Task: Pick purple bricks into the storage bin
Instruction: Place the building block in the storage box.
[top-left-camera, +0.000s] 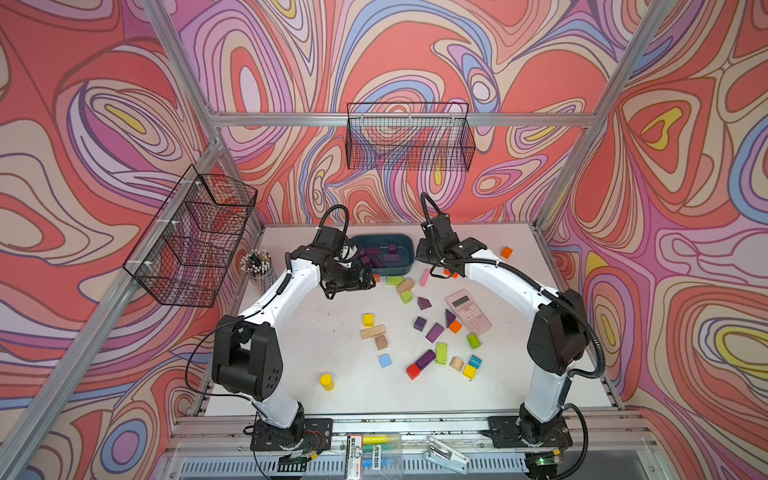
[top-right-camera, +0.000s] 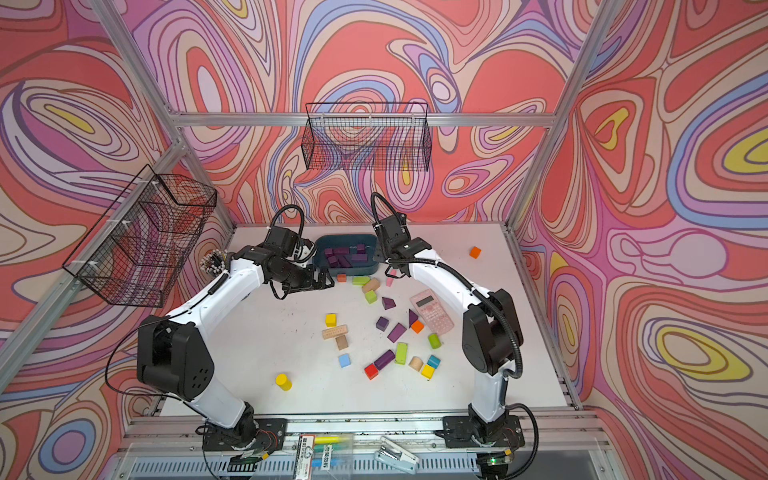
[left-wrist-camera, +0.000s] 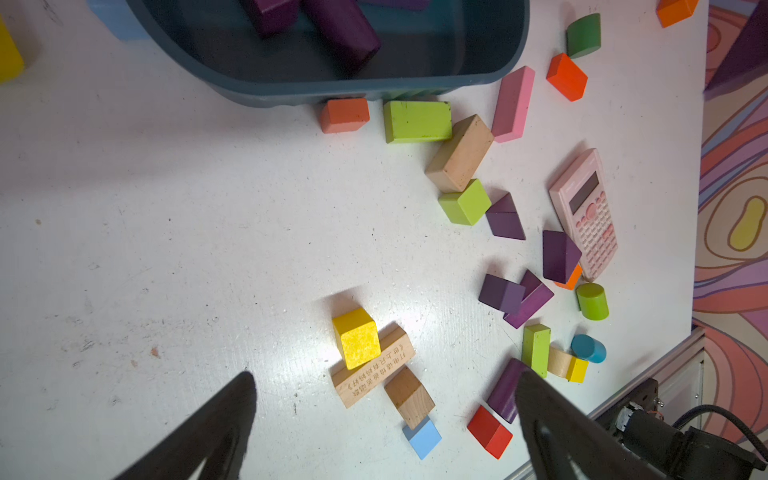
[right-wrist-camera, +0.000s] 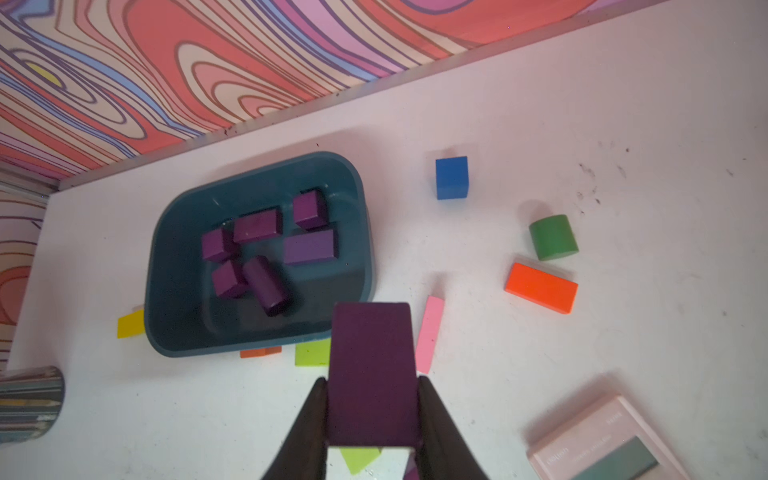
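Zero bricks in your left gripper (left-wrist-camera: 384, 374): jaws spread wide with nothing between them, hanging over the desk (top-left-camera: 324, 332) near the front left of the storage bin (top-left-camera: 395, 270).

Next over, the bin itself sits at the back of the desk. The right wrist view shows six purple bricks (right-wrist-camera: 257, 225) inside: cubes, bars and one that looks rounded, some touching.

Just beside the bin's right end, your right gripper (right-wrist-camera: 372, 380) is clamped on a held purple bar (right-wrist-camera: 372, 340). It's up off the desk near the rim and not dropped yet, so number seven is pending.

Right of that and nearer you, five purple pieces lie loose on the desk in both top views:
- a purple cube (top-left-camera: 420, 323)
- a lone wedge (top-left-camera: 424, 303)
- a long purple bar (top-left-camera: 426, 359) up against a red cube (top-left-camera: 413, 371)
- a flat purple bar (top-left-camera: 435, 332)
- a second wedge (top-left-camera: 449, 318) standing against the pink calculator (top-left-camera: 468, 311)

My read: a bit over half done. Left to do: release the held bar into the bin, then five more picks. Other colours are not yours to move. The second wedge and the long bar look like the tight grabs, with neighbours crowding both.
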